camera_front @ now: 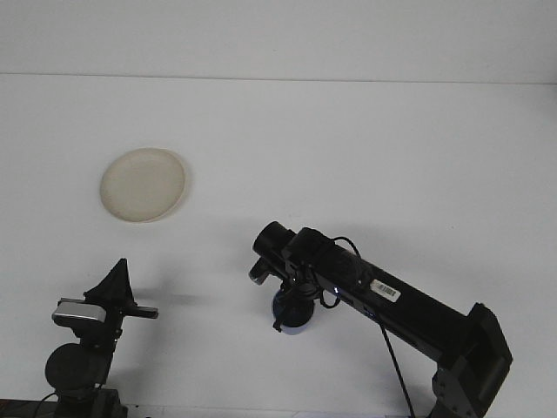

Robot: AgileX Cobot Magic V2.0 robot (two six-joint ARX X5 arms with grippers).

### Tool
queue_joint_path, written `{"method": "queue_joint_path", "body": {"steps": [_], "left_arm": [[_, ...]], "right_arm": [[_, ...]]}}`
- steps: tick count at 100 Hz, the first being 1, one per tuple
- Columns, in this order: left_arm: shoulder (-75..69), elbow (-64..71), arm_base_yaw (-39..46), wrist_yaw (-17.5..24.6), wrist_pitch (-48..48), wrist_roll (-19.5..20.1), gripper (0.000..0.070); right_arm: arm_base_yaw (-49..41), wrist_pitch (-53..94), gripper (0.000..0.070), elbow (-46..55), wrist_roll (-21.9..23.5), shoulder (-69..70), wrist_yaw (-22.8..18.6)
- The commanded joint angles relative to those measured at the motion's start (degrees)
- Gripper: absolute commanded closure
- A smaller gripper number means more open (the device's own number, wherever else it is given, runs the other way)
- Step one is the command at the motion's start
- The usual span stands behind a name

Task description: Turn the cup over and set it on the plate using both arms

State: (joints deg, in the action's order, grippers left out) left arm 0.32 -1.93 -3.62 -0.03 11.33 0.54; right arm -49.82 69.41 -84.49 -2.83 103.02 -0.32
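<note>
A cream round plate lies flat on the white table at the left. The blue cup is low over the table near the front centre, mostly hidden under my right gripper, which reaches in from the lower right and is shut on it. Only the cup's lower blue part shows, so I cannot tell which way its mouth faces. My left gripper stands at the front left, pointing up and away, shut with nothing in it, well below the plate and far left of the cup.
The right arm's black links run diagonally from the lower right corner to the table's centre. The left arm's base and silver wrist sit at the bottom left. The table's far edge meets the wall.
</note>
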Motion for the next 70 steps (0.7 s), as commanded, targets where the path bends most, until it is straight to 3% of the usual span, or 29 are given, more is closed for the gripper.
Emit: {"method": "queue_joint_path", "body": {"steps": [1, 14, 21, 26, 36, 70], "left_arm": [[0.0, 1.1, 0.0, -0.2, 0.7, -0.1, 0.0687], [0.0, 1.1, 0.0, -0.2, 0.8, -0.1, 0.0687], [0.0, 1.1, 0.0, -0.2, 0.8, -0.2, 0.0687], [0.0, 1.1, 0.0, -0.2, 0.8, -0.5, 0.0687], [0.0, 1.0, 0.0, -0.2, 0.8, -5.4, 0.0688], [0.0, 0.0, 0.0, -0.2, 2.0, -27.9, 0.0689]], "right_arm": [[-0.9, 0.0, 0.0663, -1.1, -0.7, 1.7, -0.2], [-0.8, 0.4, 0.0387, -1.1, -1.1, 1.5, -0.1], [-0.2, 1.5, 0.0311, -1.7, -1.4, 0.6, -0.2], [0.1, 2.4, 0.0289, -2.6, -1.6, 0.0, -0.6], [0.9, 4.5, 0.028, -5.6, -2.0, -1.9, -1.4], [4.5, -0.8, 0.0281, -14.0, -2.0, -14.6, -2.8]]}}
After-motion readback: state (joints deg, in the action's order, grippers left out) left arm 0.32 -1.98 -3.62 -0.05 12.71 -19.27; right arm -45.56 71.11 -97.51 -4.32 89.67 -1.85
